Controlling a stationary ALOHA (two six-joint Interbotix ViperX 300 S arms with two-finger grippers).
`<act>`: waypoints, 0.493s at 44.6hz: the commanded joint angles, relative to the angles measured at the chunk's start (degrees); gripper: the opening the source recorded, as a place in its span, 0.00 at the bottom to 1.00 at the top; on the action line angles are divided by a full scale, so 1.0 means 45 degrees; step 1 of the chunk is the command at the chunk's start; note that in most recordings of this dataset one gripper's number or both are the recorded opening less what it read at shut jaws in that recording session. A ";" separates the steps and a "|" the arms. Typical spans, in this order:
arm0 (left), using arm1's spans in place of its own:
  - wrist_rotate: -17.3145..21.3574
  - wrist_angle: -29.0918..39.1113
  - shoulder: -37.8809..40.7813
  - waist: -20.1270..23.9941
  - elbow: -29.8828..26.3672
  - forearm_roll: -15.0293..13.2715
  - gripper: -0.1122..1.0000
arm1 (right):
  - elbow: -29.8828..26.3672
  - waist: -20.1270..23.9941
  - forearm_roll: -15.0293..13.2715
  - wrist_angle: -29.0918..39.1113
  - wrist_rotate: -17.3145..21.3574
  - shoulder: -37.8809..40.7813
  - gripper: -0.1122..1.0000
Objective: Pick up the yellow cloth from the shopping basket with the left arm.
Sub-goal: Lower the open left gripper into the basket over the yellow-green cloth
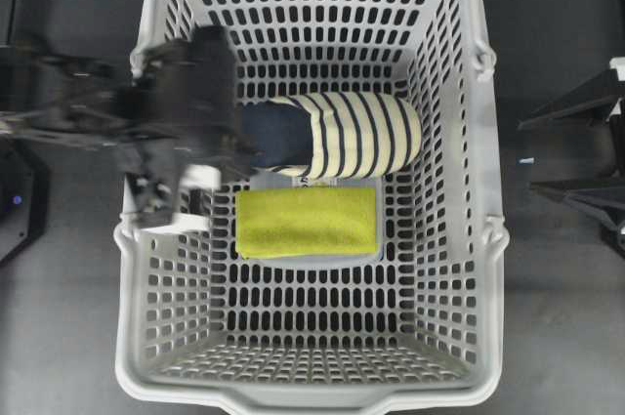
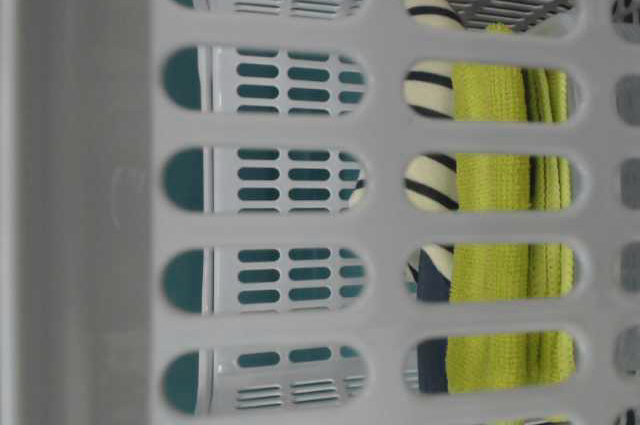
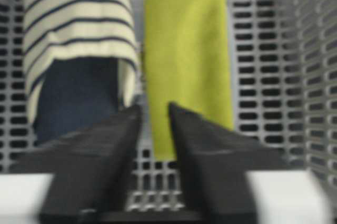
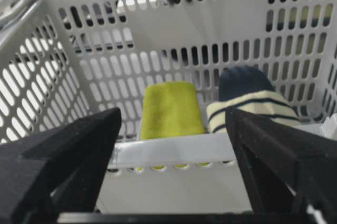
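Dark grey bench (image 1: pixel 547 317) under light grey shopping basket (image 1: pixel 459 269), which fills middle of overhead frame. Yellow cloth (image 1: pixel 307 222) flat on basket floor at centre, just below navy and cream striped slipper (image 1: pixel 337 135). Left claw (image 3: pixel 154 109) inside basket at left wall, black fingers (image 3: pixel 197 129) nearly together with narrow gap, nothing between them, above near end of cloth. Right claw (image 4: pixel 174 124) outside basket at right edge, fingers spread wide, empty.
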 commanded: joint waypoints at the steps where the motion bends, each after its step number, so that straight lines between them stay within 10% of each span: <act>1: -0.0020 0.0332 0.1016 -0.0195 -0.1152 0.0039 0.49 | -0.0312 0.0000 -0.0039 -0.0098 -0.0039 0.0020 0.77; 9: -0.0020 0.1172 0.2871 -0.0410 -0.2305 0.0039 0.88 | -0.0312 0.0000 -0.0039 -0.0156 -0.0059 0.0020 0.77; 22: -0.0078 0.2168 0.5078 -0.0586 -0.2891 0.0020 0.87 | -0.0254 0.0000 -0.0020 -0.0156 -0.0078 0.0000 0.77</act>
